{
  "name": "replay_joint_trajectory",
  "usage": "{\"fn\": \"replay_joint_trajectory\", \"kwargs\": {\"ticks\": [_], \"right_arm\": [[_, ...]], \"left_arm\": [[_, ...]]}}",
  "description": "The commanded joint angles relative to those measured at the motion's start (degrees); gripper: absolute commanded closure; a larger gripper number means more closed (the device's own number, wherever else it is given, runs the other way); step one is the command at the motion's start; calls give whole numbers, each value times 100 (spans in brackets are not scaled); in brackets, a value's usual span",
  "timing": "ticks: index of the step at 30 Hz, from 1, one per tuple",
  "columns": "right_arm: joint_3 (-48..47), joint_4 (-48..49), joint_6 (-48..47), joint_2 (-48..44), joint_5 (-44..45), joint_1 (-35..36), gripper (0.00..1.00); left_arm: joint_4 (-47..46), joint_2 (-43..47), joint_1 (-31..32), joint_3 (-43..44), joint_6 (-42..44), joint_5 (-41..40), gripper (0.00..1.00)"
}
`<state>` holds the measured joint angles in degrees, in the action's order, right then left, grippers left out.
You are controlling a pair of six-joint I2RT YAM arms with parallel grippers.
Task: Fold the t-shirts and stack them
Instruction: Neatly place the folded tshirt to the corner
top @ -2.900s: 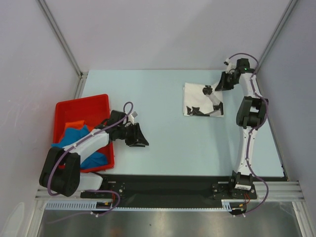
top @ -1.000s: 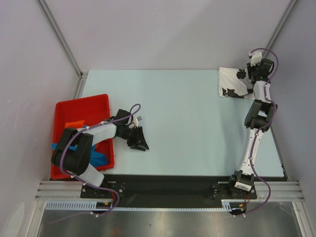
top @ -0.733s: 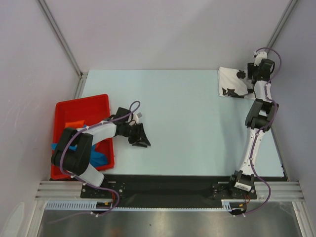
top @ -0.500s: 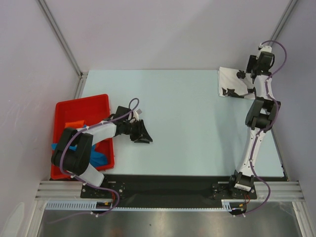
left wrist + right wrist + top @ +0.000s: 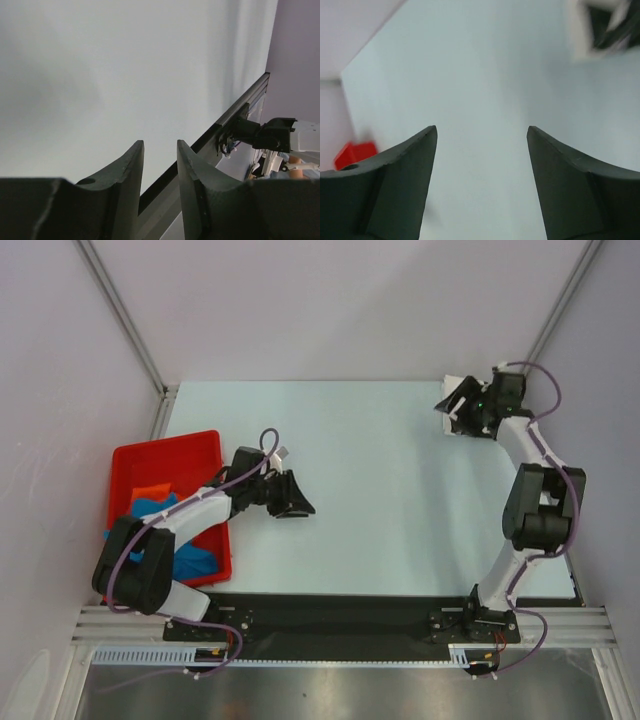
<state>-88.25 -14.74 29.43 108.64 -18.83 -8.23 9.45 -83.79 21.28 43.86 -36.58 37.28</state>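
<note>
White t-shirt (image 5: 577, 32) lies at the far right corner of the table (image 5: 400, 480) — your right gripper (image 5: 458, 400) hangs by its left edge, empty
Right jaws are spread wide with nothing between them; that wrist view catches the shirt blurred at top right, black graphic (image 5: 610, 25) showing. Your left gripper (image 5: 292, 500) sits low over bare table just right of the red bin (image 5: 165, 445), jaws parted by a narrow gap, pinching nothing. Blue t-shirts (image 5: 160, 508) and an orange one (image 5: 150, 490) are heaped in the bin — partly hidden under your left arm (image 5: 195, 515)
</note>
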Motion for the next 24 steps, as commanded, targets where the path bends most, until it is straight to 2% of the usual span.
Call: {"fn": "replay_joint_trajectory", "kwargs": {"ticks": [1,2,4,5,7,8,9,11,15,18,19,24], "right_arm": [[1245,321,905,-1062,-1034,690,21],[2040,462,1002,-1560,-1148,804,21],[2739,847,1441,-2046,-1298,1295,18],[3421,1050,1591,-2553,-1325,1498,17],[3936,1420,1934,-2934,-1456,2023,13],[4190,1422,1935,-3180,-1492,2166,5],[4315,1230,1822,-3348,-1431,2298,0],[4587,1079,1733,-3690,-1125,2650,0],[5955,886,2048,-5330,-632,2757,0],[6617,570,2356,-6352,-359,2800,0],[6967,125,2461,-7130,-228,2818,0],[7777,-1117,3154,-9550,-7,2844,0]], "left_arm": [[-111,661,245,80,-209,-299,61],[-110,819,341,27,-349,-361,60],[-197,1309,421,-210,-534,-449,58],[-242,1495,447,-324,-735,-554,57],[-417,2108,447,-693,-947,-660,55],[-479,2304,447,-816,-1130,-739,54],[-523,2523,456,-1035,-1202,-774,53],[-462,3060,465,-1221,-1351,-940,52],[-207,4009,535,-1869,-1571,-1222,49],[-50,4957,606,-2423,-1870,-1389,47],[-5,5212,623,-2574,-1958,-1407,46],[424,7064,632,-3338,-2573,-1504,45]]}}
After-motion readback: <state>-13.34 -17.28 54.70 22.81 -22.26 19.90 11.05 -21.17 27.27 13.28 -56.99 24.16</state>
